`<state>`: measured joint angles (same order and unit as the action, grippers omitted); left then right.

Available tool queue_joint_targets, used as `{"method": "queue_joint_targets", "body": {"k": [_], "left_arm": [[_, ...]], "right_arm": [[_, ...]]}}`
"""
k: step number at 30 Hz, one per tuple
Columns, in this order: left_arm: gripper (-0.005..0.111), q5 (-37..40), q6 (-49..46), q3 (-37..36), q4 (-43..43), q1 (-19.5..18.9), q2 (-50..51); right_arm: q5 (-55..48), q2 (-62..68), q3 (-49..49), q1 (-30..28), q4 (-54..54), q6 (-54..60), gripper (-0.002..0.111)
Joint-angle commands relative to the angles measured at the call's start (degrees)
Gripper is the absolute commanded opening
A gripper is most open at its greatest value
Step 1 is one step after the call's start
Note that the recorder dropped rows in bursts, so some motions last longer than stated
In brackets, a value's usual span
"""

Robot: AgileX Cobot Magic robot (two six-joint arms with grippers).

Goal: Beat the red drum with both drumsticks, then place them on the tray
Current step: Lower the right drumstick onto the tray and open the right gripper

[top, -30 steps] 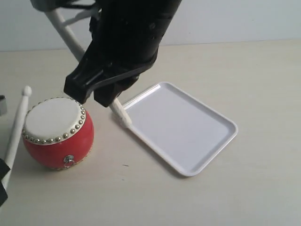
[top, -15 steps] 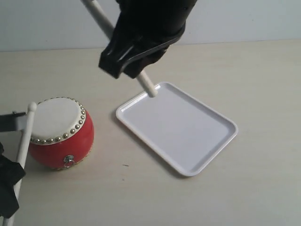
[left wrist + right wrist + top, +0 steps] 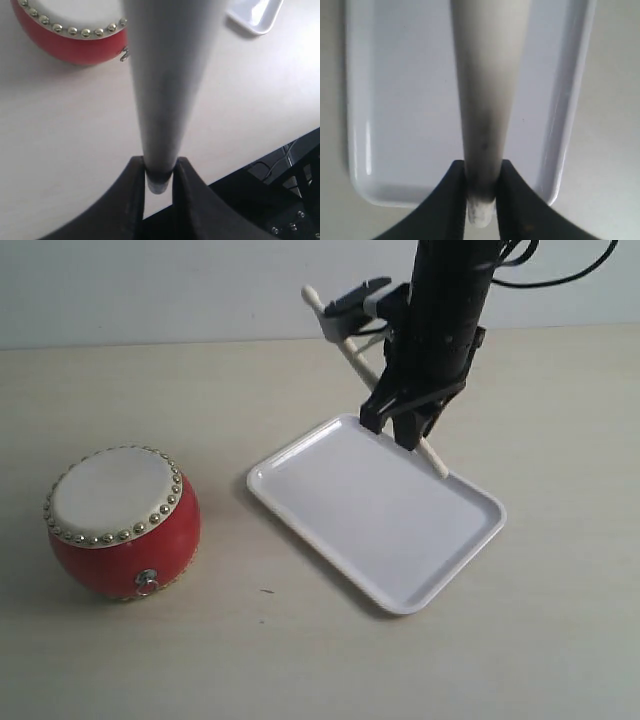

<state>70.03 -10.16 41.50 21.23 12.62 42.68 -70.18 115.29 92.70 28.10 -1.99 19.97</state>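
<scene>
The red drum with its cream skin stands on the table at the left, also in the left wrist view. The white tray lies to its right. My right gripper hangs over the tray's far edge, shut on a drumstick that slants down to the tray's rim. In the right wrist view the gripper clamps that drumstick above the tray. My left gripper is shut on the other drumstick; it is out of the exterior view.
The tray's corner shows in the left wrist view beyond the drum. The table's edge runs close to the left gripper, with dark floor and cables beyond. A pale wall backs the table.
My right arm has swung right with its drumstick, from beside the drum to the tray's far edge. My left arm and its drumstick have left the exterior view.
</scene>
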Motion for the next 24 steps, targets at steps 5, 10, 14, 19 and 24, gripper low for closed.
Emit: {"method": "queue_joint_targets", "body": {"k": [5,10,14,19,24], "left_arm": [[0.0,-0.1,1.8,-0.2,0.5,-0.1,-2.6],[0.0,-0.1,1.6,-0.2,0.5,-0.1,-2.6],[0.0,-0.1,1.6,-0.2,0.5,-0.1,-2.6],[0.0,-0.1,1.6,-0.2,0.2,-0.1,-2.6],[0.0,-0.1,1.6,-0.2,0.2,-0.1,-2.6]], "right_arm": [[0.2,8.8,0.2,-0.6,5.6,-1.5,0.0],[0.2,9.1,0.2,-0.6,8.7,-2.7,0.0],[0.2,9.5,0.2,-0.6,11.6,-4.2,0.0],[0.2,8.6,-1.7,-0.6,9.5,-4.8,0.0],[0.2,8.9,-3.7,-0.9,10.0,-3.1,0.0]]}}
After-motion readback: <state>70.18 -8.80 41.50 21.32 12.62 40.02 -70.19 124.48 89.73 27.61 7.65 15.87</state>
